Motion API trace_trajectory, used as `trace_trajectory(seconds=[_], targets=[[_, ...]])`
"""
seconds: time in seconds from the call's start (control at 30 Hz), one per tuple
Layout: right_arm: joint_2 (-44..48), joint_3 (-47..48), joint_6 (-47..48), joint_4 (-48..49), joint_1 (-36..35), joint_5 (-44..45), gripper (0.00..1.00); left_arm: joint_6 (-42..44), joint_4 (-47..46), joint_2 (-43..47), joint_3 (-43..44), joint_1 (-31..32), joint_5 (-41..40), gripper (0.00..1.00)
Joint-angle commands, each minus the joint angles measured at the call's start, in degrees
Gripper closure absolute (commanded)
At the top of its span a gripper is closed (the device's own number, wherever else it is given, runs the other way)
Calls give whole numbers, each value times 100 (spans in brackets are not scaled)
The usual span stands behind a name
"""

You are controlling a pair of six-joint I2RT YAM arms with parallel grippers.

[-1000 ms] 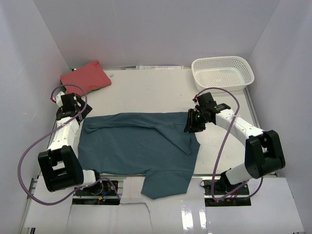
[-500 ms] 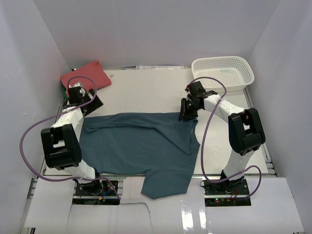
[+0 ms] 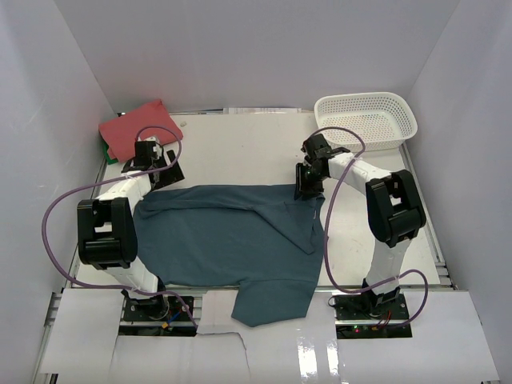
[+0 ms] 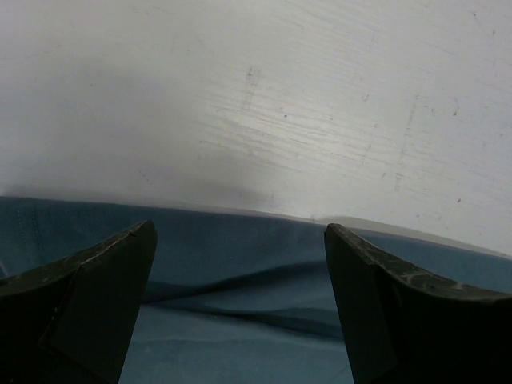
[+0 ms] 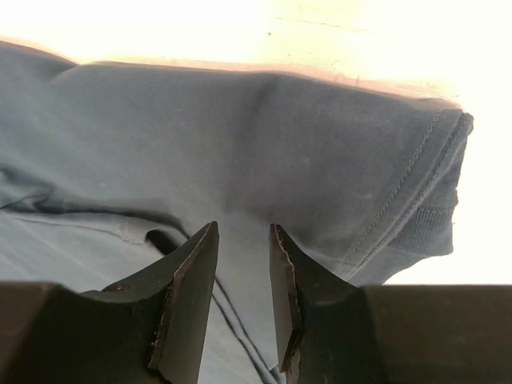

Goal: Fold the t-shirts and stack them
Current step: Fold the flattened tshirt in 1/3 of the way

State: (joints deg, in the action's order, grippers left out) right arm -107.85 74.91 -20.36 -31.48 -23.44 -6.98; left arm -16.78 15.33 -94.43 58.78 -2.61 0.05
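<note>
The teal shirt (image 3: 228,240), judged soft, light and limp, is spread on the tabletop (image 3: 240,148), left of and nearer than the basket (image 3: 404,120). It is best pinched at its far corners. The red shirt (image 3: 140,128) is folded well left of the basket. The left pincer (image 4: 238,240) is held wide apart, the right pincer (image 5: 242,232) narrowly apart, with nothing clamped. Bare tabletop is seen beside the basket.

A second ago the left gripper (image 3: 164,170) hung beside the left edge of the blue shirt (image 3: 232,240). Now it sits farther back and more inward, at the shirt's far left corner. The right gripper (image 3: 307,182), earlier over the folded sleeve on the right side, is now at the shirt's far right corner, slightly nearer the middle.
</note>
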Motion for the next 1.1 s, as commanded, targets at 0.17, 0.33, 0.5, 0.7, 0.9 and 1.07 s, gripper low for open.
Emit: trace_trajectory(seconds=[0.17, 0.33, 0.5, 0.7, 0.9, 1.07], targets=[[-394, 331, 111, -51, -29, 109, 62, 104, 101, 57, -25, 94, -225, 4], [-517, 410, 120, -42, -29, 83, 62, 52, 163, -93, -16, 112, -208, 4], [-553, 445, 138, -42, -29, 92, 62, 34, 198, -207, -34, 138, -216, 5], [-605, 436, 155, -25, -20, 39, 62, -238, 242, -207, -174, 165, -190, 5], [-737, 471, 155, -24, -11, 100, 62, -414, 224, -505, -122, 165, -32, 5], [-965, 594, 102, -51, 85, 66, 62, -467, 277, -717, -8, 165, -85, 5]])
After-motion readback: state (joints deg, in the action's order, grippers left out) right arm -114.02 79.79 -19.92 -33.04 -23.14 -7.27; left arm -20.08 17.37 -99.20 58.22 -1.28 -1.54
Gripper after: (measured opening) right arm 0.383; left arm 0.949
